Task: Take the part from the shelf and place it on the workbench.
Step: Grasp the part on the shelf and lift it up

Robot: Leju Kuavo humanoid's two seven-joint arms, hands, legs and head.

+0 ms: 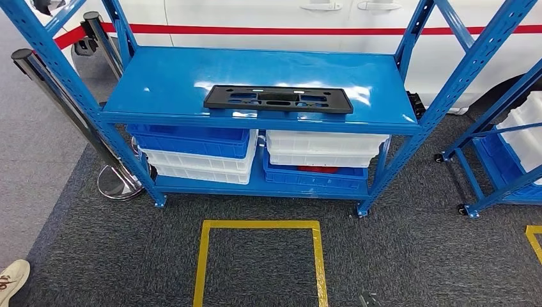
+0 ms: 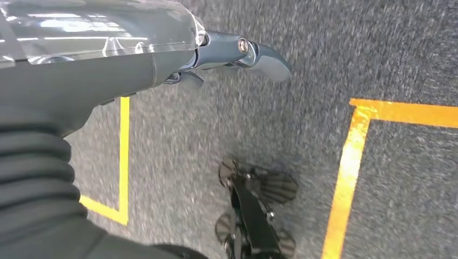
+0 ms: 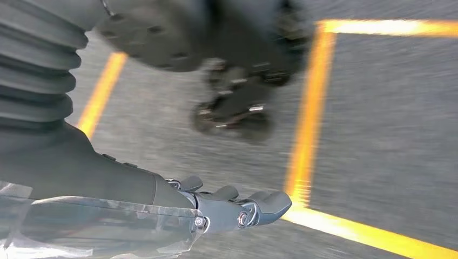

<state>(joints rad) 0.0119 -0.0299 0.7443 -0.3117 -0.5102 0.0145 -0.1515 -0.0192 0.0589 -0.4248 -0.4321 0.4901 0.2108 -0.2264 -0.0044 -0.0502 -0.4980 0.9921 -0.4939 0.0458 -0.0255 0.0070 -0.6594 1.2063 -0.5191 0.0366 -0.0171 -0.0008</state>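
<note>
Hands: left hand (image 2: 237, 56) and right hand (image 3: 237, 208) empty, fingers extended, above carpet (image 2: 324, 48).

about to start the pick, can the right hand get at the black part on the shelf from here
Probably not yet. The right hand hangs low over the carpet, holding nothing. The black part lies alone on the blue shelf, nothing covering it, so the approach looks free.
</note>
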